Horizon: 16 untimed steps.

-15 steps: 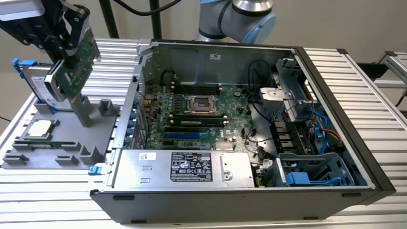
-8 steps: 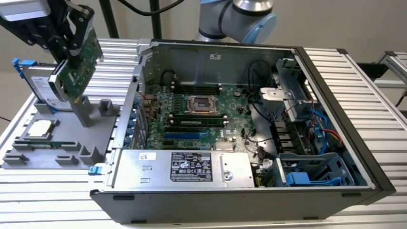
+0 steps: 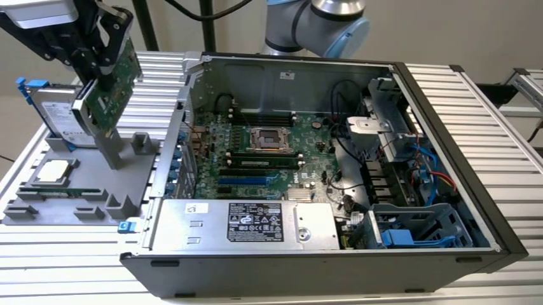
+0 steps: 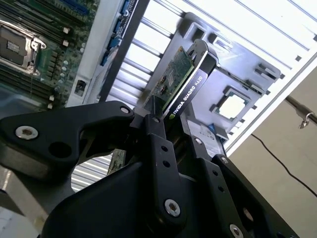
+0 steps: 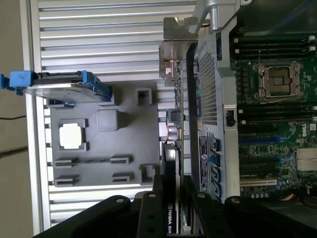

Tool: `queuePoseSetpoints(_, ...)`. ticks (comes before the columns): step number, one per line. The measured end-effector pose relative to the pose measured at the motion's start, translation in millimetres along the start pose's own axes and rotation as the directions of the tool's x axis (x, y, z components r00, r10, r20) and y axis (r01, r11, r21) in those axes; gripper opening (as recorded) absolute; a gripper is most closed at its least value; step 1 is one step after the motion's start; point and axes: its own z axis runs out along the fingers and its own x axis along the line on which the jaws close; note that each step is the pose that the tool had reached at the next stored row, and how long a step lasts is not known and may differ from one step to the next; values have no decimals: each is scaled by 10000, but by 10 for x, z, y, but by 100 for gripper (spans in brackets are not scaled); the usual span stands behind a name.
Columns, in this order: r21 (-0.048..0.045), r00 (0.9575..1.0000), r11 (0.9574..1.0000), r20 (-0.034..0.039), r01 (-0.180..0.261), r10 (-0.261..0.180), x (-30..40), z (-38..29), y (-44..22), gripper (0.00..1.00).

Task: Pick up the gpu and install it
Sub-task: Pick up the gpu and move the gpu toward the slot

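The black gripper (image 3: 100, 58) is up high, at ten o'clock in the exterior view. Its two fingers (image 4: 157, 139) squeeze the gpu (image 3: 114, 89). The arm's grey-blue joint (image 3: 318, 22) is at twelve o'clock.

My pincer (image 3: 95, 62) is black, the gpu (image 3: 114, 86) green with a silver bracket (image 3: 108, 146), the hard drive (image 3: 58, 114) silver and blue, the surface (image 3: 475, 127) striped pale grey.

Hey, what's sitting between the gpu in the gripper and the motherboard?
The metal case wall stands between the gpu and the motherboard; the exterior view shows it.
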Motion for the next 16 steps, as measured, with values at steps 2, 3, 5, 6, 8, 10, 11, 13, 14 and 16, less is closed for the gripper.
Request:
queuePoseSetpoints(2, 0, 10000, 10000, 0, -1, 1, -7, -13, 2, 0)
queuePoseSetpoints(3, -1, 10000, 10000, 1, -1, 1, -11, -22, 2, 0)
queuePoseSetpoints(5, -2, 10000, 10000, 1, -1, 1, -18, -38, 4, 0)
queuePoseSetpoints(6, -3, 10000, 10000, 2, 0, 0, -23, -41, 4, 0)
queuePoseSetpoints(8, -2, 10000, 10000, 1, 0, 0, -37, -44, 5, 0)
queuePoseSetpoints(10, -2, 10000, 10000, 1, 0, 0, -57, -45, 7, 0)
queuePoseSetpoints(11, -1, 10000, 10000, 1, 0, 0, -68, -45, 7, 0)
queuePoseSetpoints(13, -1, 10000, 10000, 0, 0, 0, -89, -46, 9, 0)
queuePoseSetpoints(14, -1, 10000, 10000, 0, -1, 1, -100, -46, 10, 0)
queuePoseSetpoints(16, -1, 10000, 10000, 0, 0, 0, -121, -46, 11, 0)
